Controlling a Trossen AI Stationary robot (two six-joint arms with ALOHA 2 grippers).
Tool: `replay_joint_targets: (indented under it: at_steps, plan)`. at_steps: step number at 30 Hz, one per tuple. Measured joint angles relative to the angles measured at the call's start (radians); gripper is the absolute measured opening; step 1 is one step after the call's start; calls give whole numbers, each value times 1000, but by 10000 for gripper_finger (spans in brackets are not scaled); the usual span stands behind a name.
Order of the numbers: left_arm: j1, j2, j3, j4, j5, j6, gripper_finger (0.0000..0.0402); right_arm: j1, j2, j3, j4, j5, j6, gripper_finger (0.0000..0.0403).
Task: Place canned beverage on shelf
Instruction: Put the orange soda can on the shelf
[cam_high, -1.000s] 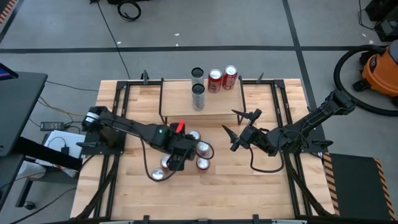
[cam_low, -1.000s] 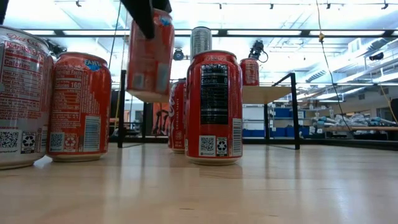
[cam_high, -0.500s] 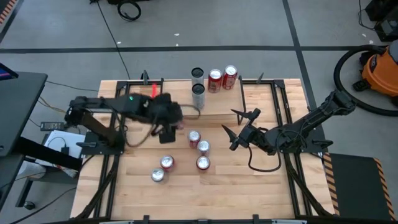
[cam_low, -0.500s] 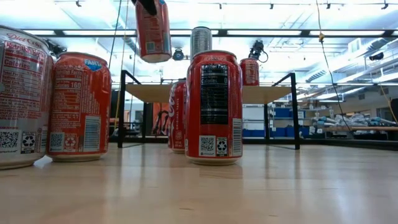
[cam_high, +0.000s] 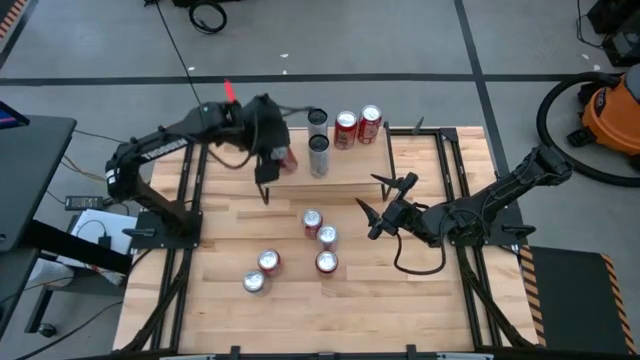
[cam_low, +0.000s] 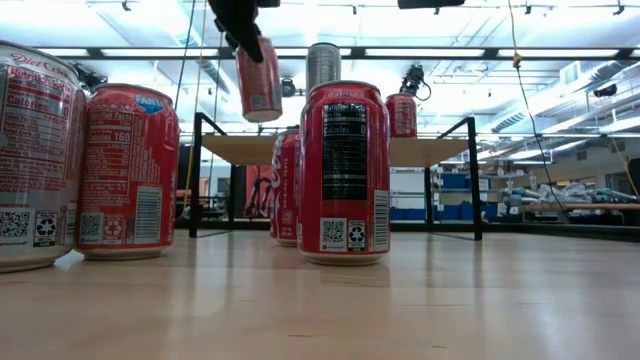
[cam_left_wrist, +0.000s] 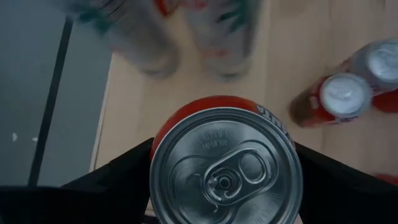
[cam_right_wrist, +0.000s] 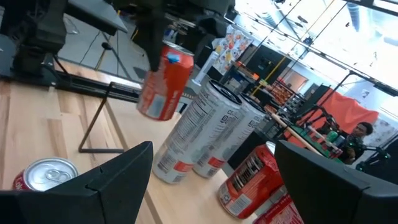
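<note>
Left gripper (cam_high: 275, 158) holds red can (cam_high: 286, 158) above the shelf (cam_high: 345, 175).
We see its fingers clamped on the can over the shelf's left end; right gripper (cam_high: 385, 207) waits open above the surface (cam_high: 420, 300).

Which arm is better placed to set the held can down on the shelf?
Left. The left gripper is shut on the red can, holding it above the shelf near its left end. The right gripper hangs open and empty over the table, in front of the shelf.
</note>
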Motion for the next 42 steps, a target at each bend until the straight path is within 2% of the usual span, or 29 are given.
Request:
replay_joint_targets:
  at_steps: [7, 14, 25, 42]
  plan:
    - [161, 23, -1, 20, 102, 106, 313, -3, 0, 0, 0, 0, 1, 347]
    - [249, 74, 0, 51, 126, 173, 313, -37, 1, 0, -31, -28, 51, 347]
    - [288, 96, -1, 67, 131, 229, 313, -46, 5, 0, -69, -31, 90, 347]
    - [321, 103, -1, 49, 130, 224, 315, -45, 4, 0, -71, -31, 94, 347]
